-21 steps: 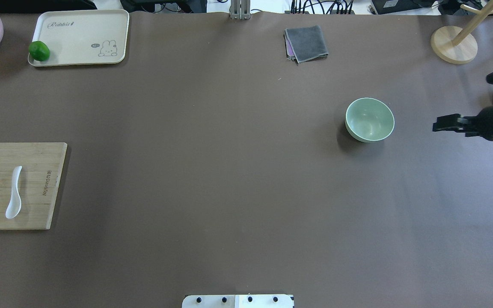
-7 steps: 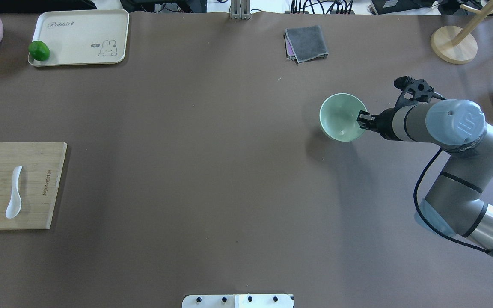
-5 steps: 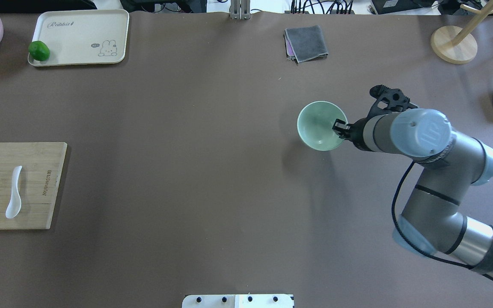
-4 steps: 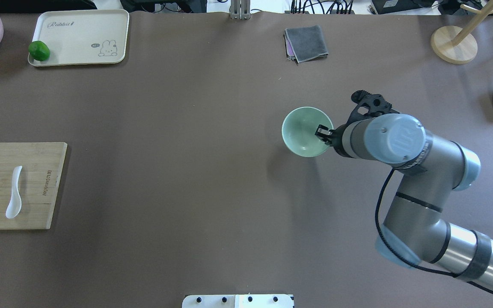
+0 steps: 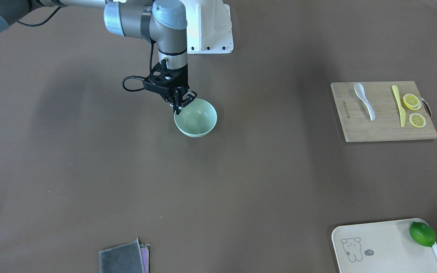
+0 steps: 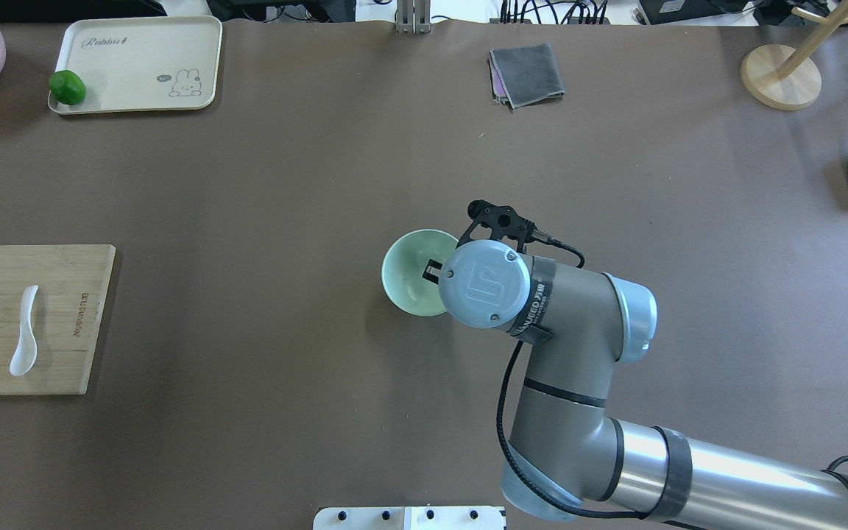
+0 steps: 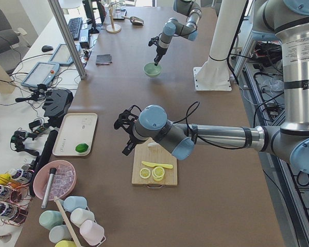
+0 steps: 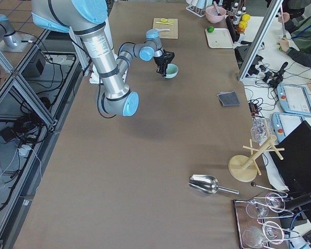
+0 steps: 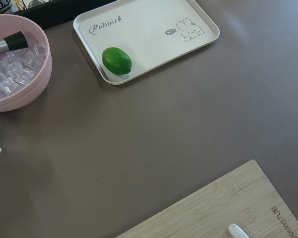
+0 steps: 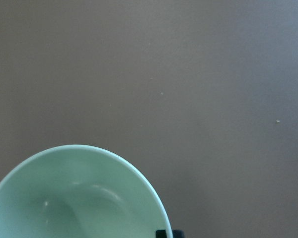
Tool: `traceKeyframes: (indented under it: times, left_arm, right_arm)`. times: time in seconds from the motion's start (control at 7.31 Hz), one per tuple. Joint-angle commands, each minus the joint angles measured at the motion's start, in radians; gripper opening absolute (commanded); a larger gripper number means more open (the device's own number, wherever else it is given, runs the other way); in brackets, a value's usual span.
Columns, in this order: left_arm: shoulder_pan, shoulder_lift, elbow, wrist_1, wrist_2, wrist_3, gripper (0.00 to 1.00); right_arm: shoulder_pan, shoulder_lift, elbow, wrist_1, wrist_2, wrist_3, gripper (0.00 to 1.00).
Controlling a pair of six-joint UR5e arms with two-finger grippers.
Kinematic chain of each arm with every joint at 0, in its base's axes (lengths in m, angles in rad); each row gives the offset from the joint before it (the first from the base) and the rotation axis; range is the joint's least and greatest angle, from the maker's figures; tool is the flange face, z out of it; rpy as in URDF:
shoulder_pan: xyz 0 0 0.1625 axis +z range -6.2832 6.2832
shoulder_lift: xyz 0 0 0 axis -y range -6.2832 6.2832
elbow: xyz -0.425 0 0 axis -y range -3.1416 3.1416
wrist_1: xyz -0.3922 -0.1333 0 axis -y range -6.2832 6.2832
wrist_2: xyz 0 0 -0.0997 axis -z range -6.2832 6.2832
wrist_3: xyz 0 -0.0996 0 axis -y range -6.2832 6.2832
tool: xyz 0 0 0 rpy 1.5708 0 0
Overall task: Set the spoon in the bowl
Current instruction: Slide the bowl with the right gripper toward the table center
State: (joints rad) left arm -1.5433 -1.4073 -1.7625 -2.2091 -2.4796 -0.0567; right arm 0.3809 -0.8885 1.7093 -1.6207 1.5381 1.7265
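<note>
Since the earlier frames the bowl [image 6: 408, 283] has travelled from the desk's [image 6: 247, 184] right half to its middle. The right claw [image 5: 180, 107] pinches its rim, one finger inside, probably bringing it within the left arm's reach. The spoon [image 6: 26, 331] lies well apart on the bamboo board [image 6: 63, 368]. The left claw [image 7: 127, 148] hangs near it, and it stands wide open. A plain brown cover spans the desk.

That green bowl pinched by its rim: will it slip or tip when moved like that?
The bowl looks smooth and glossy, so it may slip a little in the right gripper, whose jaws pinch one spot of the rim. It is empty and seems thin-walled, so probably light enough for that hold. Gripped off-centre, it might tilt.
</note>
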Motion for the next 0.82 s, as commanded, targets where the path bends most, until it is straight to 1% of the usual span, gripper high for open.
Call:
traceKeyframes:
  times: [0.0,0.14,0.27,0.41,0.55,0.68]
  left_arm:
    - [0.0,0.001,0.0,0.0,0.001,0.0,0.98]
    - [0.0,0.002,0.0,-0.007,0.001,0.0,0.98]
    - [0.002,0.001,0.0,-0.012,-0.007,-0.009,0.98]
    - [0.014,0.001,0.0,-0.023,-0.015,-0.071,0.98]
    - [0.066,0.019,0.0,-0.082,-0.004,-0.204,0.98]
    - [0.131,0.03,0.003,-0.166,0.023,-0.401,0.98]
  right_arm:
    - [-0.003,0.034,-0.023,-0.002,-0.003,-0.008,0.86]
    - [0.001,0.04,-0.013,-0.007,-0.006,-0.012,0.99]
    - [0.035,0.039,0.009,-0.011,-0.004,-0.021,1.0]
    - [0.083,0.019,0.062,-0.024,0.011,-0.089,1.0]
    - [0.143,-0.024,0.147,-0.075,0.072,-0.205,1.0]
    - [0.214,-0.103,0.232,-0.085,0.162,-0.307,1.0]
